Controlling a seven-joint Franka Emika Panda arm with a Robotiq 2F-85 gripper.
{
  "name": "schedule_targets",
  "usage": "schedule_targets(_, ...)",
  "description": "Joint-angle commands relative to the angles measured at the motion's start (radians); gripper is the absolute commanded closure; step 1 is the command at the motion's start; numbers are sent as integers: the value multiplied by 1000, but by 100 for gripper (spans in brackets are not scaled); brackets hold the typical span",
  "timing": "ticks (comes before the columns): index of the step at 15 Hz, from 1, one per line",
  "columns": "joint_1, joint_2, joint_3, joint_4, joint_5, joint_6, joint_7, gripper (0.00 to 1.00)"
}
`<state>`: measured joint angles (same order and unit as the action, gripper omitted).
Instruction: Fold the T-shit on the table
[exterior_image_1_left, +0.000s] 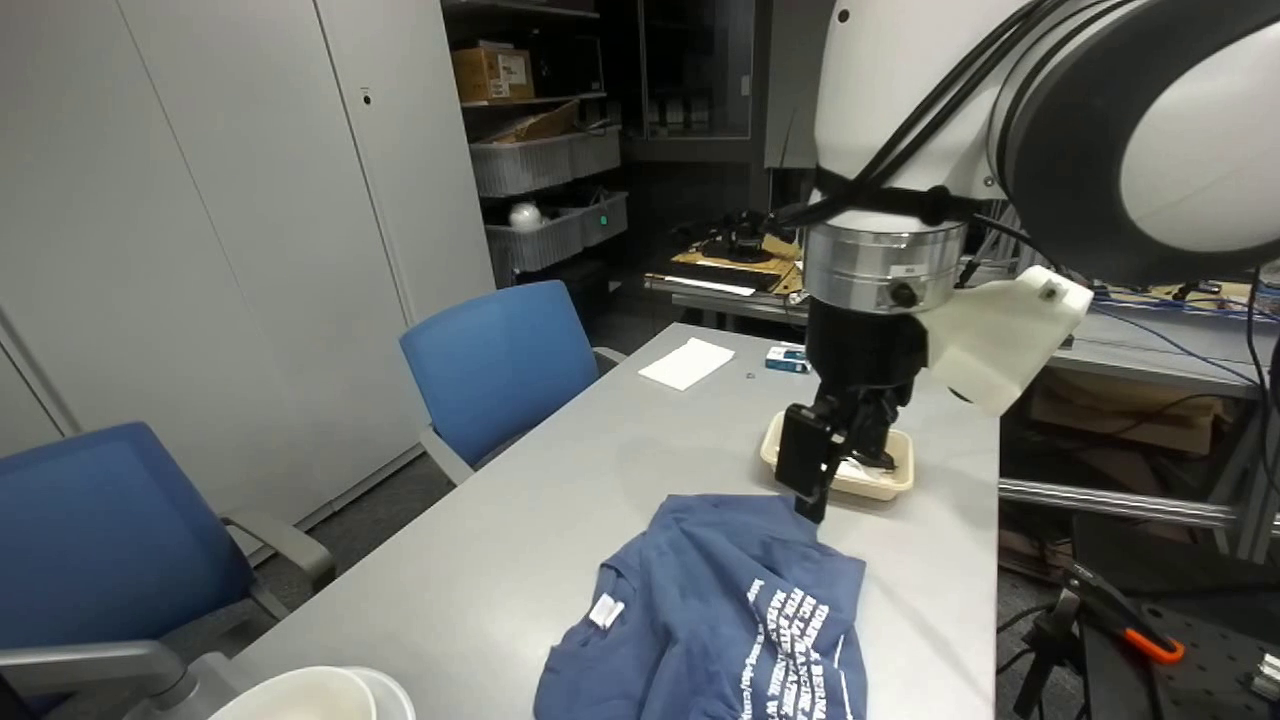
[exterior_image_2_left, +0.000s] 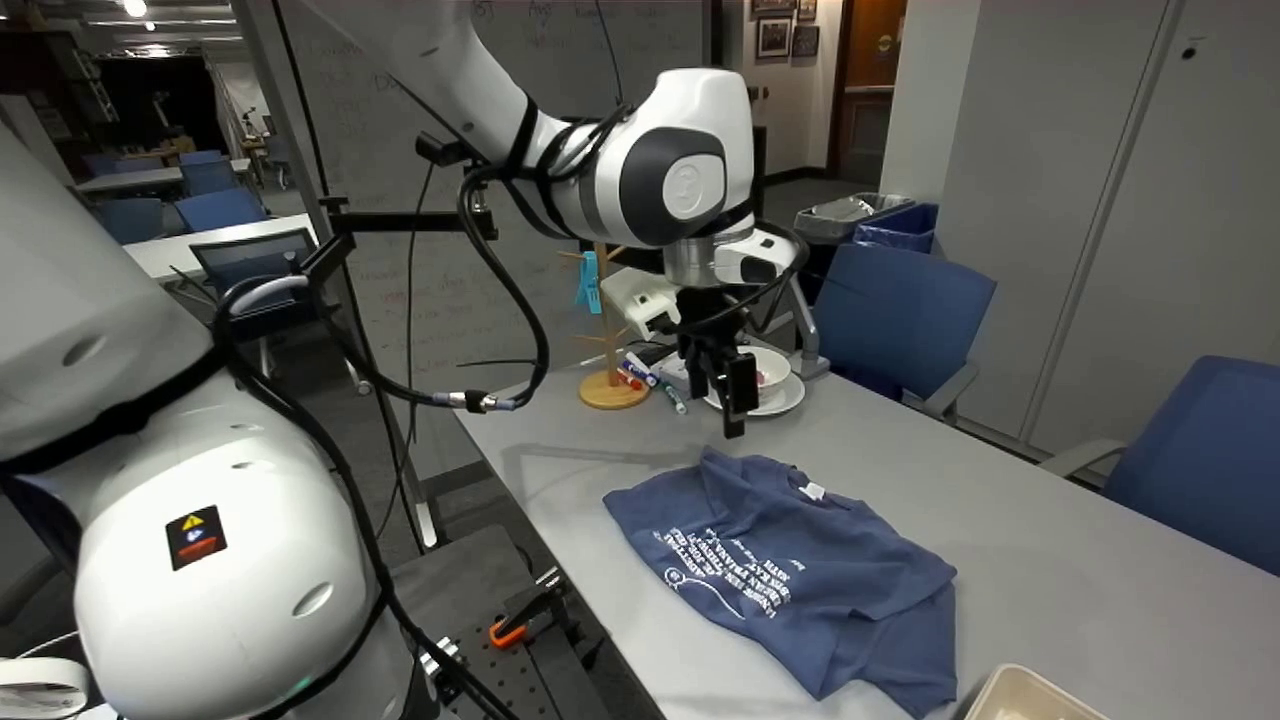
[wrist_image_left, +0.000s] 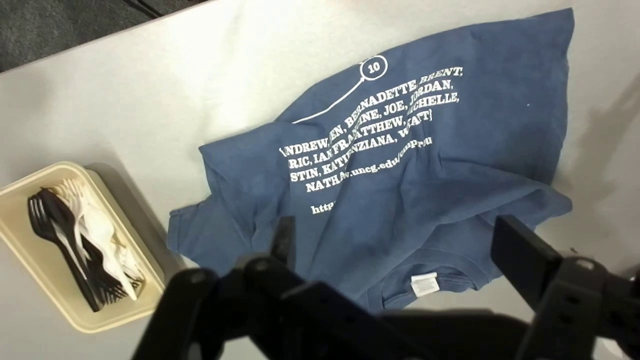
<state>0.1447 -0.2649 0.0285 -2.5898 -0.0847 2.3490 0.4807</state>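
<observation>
In an exterior view, left to right:

Your arm (exterior_image_2_left: 690, 100), white: bulky lower link (exterior_image_2_left: 150, 620) at lower left; forearm (exterior_image_2_left: 470, 80) slanting down from the upper left; wrist (exterior_image_2_left: 690, 262) at upper centre, turned straight down above the desk (exterior_image_2_left: 1050, 570).

Your jaws, black: at the centre, tips downward, raised off the desk.

T-shirt (exterior_image_2_left: 860, 570), blue, one: spread but rumpled on the desk, printed side up, from centre to lower right. It lies below your jaws in the frame, a strip of desk showing between.

In the wrist view, left to right:

Tray (wrist_image_left: 42, 265), beige: at the left edge, apart from the T-shirt; holds black and white cutlery (wrist_image_left: 102, 235).

Your jaws, along the bottom: spread wide. One of the fingertips (wrist_image_left: 284, 242) stands just left of centre, in front of the T-shirt.

T-shirt: beneath your jaws, filling the middle and reaching to the upper right; lettering (wrist_image_left: 370, 137) at upper centre; collar with white label (wrist_image_left: 425, 285) low in the frame, between the fingertips.

Second fingertip: lower right, overlapping the T-shirt's edge.
</observation>
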Motion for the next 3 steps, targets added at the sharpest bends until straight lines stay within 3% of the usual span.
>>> schedule_targets(1, -44, -1, 44, 0, 17, -1, -13, 0)
schedule_targets(3, -44, -1, 45, 0, 17, -1, -13, 0)
